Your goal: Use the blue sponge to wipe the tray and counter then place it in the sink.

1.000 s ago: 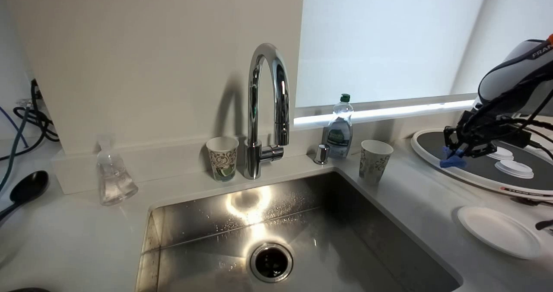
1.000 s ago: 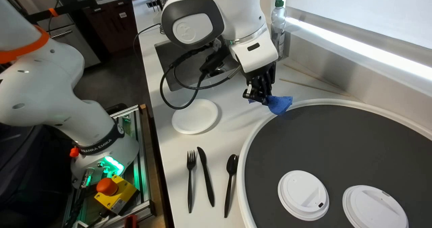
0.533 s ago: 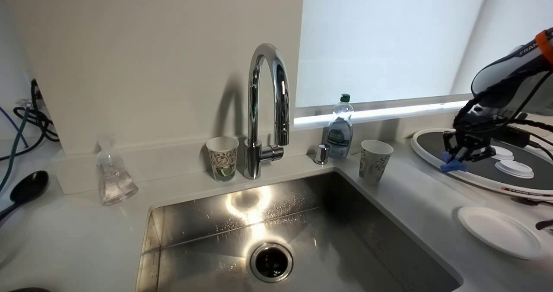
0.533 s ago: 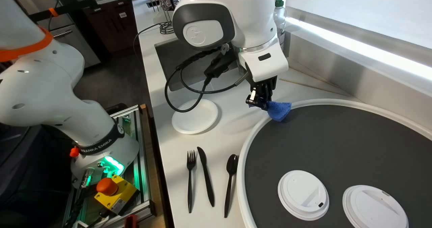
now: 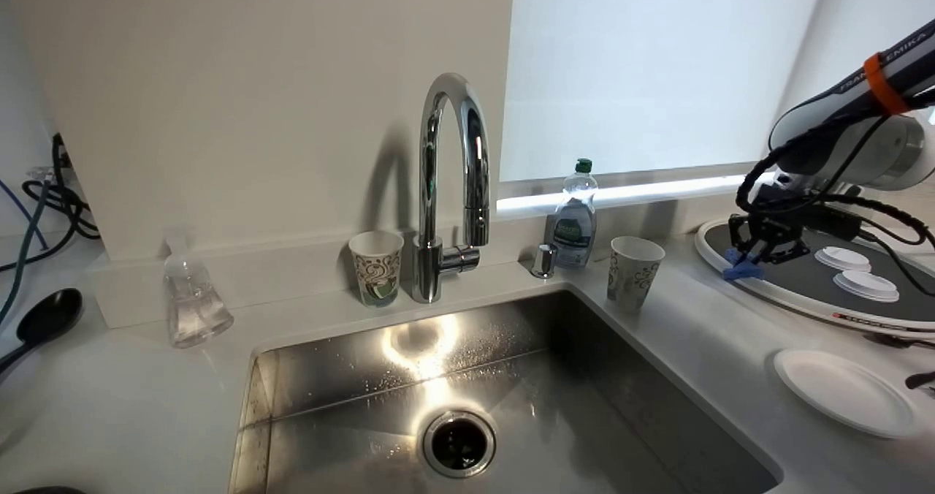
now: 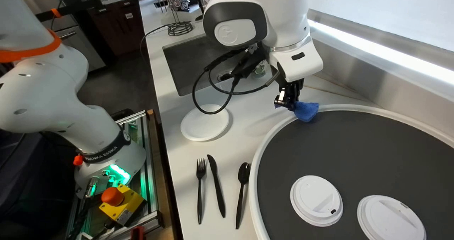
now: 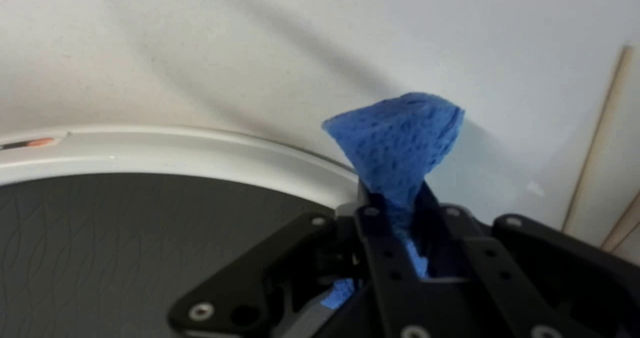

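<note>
My gripper [image 6: 292, 103] is shut on the blue sponge [image 6: 306, 111], which is pinched in the middle and flares out on both sides of the fingers. In the wrist view the sponge [image 7: 400, 133] fans out ahead of the fingertips [image 7: 397, 200]. The sponge is at the rim of the round grey tray [image 6: 252, 183], on the side toward the sink; exact contact is hard to tell. The tray's pale rim [image 7: 150, 148] also shows in the wrist view. The white counter [image 6: 237, 140] surrounds it. The steel sink [image 5: 555, 413] holds nothing visible except its drain.
Several white lids [image 6: 316, 201] lie on the tray. A white plate [image 6: 205, 124], fork [image 6: 200, 183], knife [image 6: 217, 186] and spoon [image 6: 243, 183] lie beside it. Thin sticks [image 7: 597, 138] lie near the wall. A paper cup [image 5: 634, 275], soap bottle [image 5: 574, 223] and tap [image 5: 431, 260] stand around the sink.
My gripper, still holding the sponge, has moved along the tray rim toward the window wall, after first dipping slightly. The lids and rim label have shifted a little, as if the tray turned slightly.
</note>
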Robot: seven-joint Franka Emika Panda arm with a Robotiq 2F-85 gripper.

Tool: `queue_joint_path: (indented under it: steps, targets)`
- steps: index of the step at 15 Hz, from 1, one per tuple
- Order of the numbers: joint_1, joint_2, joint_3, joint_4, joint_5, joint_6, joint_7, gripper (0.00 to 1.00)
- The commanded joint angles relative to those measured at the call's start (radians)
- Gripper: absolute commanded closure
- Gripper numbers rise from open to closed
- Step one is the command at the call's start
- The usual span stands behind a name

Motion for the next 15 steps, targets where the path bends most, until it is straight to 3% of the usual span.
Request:
queue_joint_path:
  steps: [1,9,15]
  targets:
    - [0.005,0.063,0.003,0.075,0.044,-0.029,-0.031,0.96]
    - [0.003,0.146,0.013,0.173,0.076,-0.019,-0.032,0.96]
    - [-0.002,0.103,0.002,0.153,0.061,-0.093,-0.032,0.96]
